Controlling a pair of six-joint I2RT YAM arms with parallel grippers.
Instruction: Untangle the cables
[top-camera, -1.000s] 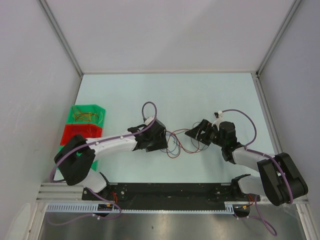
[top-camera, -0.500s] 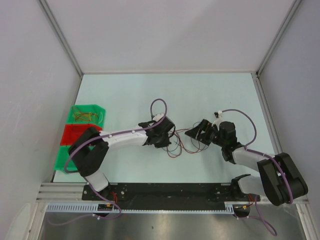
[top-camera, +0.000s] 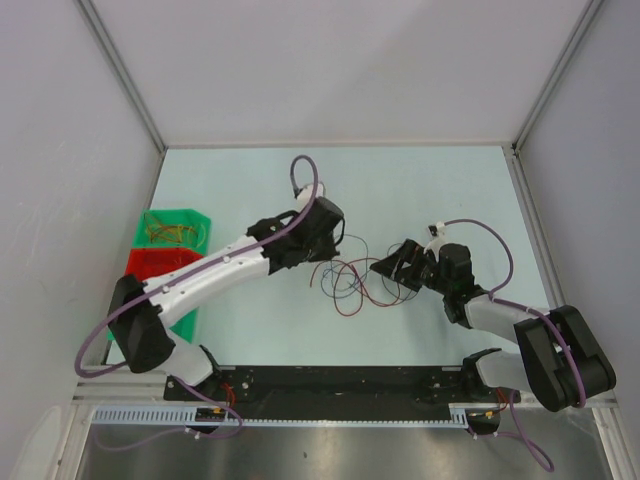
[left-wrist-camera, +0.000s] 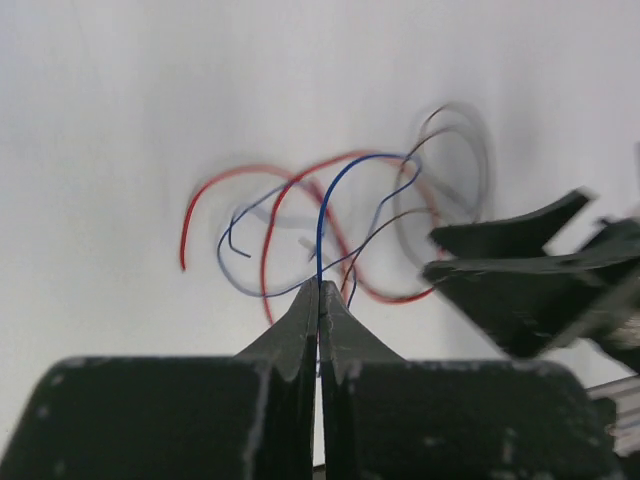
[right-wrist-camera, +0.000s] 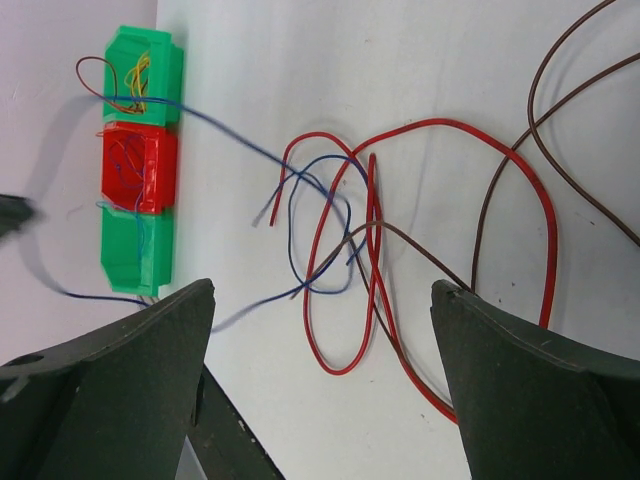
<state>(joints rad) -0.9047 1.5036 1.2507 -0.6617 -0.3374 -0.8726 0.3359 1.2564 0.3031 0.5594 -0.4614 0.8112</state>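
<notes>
The left gripper (left-wrist-camera: 318, 300) is squeezed tight on a thin blue wire (left-wrist-camera: 330, 205). A second ago it was low down by the wires with its jaws apart. Now its jaws are pressed together, and the arm has gone up and back, away from the near edge of the table (top-camera: 420, 190). The blue wire runs up out of its tips and curves over the rest.

The wires (top-camera: 350, 280) lie in a loose bunch in the middle of the table, between the two arms. They look more spread out than before, and pulled a bit to the left. In the right wrist view you can see red wires (right-wrist-camera: 440, 200), blue ones and dark brown ones (right-wrist-camera: 560, 90) looping over each other. One blue wire stretches off to the left, toward the left arm.

The right gripper (top-camera: 392, 265) has not moved. Its jaws are wide apart, right at the right side of the bunch. It holds nothing.

Green and red bins (top-camera: 175, 235) sit at the left edge of the table. The far green one has some thin yellow wires in it.
</notes>
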